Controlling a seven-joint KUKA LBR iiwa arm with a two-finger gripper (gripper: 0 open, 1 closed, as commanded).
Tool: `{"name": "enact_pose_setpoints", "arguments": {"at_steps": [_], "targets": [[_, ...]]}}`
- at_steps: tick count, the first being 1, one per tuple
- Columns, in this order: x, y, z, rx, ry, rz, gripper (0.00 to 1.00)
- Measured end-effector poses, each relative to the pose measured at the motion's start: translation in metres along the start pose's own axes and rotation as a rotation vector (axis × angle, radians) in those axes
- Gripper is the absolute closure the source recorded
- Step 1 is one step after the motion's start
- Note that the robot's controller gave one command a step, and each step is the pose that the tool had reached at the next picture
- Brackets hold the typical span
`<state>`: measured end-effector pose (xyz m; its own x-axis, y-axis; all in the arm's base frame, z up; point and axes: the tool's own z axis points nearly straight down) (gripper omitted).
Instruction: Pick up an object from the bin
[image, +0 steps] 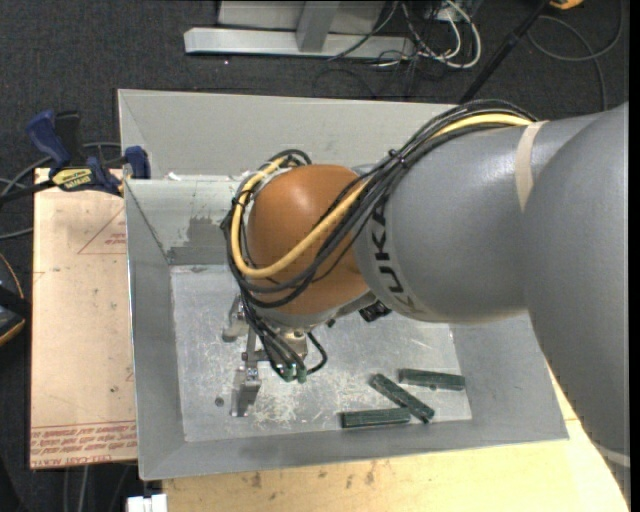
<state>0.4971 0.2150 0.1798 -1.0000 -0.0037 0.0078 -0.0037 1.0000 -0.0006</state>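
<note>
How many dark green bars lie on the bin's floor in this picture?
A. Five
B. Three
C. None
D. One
B: three dark green bars lie close together on the floor near the lower right corner of the bin, to the view's right of the gripper and apart from it.

Three dark green bars (375, 419) lying flat
</note>
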Motion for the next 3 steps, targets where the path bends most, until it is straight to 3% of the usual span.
{"name": "enact_pose_setpoints", "arguments": {"at_steps": [1, 2, 3], "targets": [[-0.002, -0.001, -0.004, -0.001, -0.007, 0.004, 0.0], [0.003, -0.019, 0.031, -0.003, -0.013, -0.073, 0.0], [-0.031, -0.075, 0.096, -0.003, -0.013, -0.09, 0.0]]}}
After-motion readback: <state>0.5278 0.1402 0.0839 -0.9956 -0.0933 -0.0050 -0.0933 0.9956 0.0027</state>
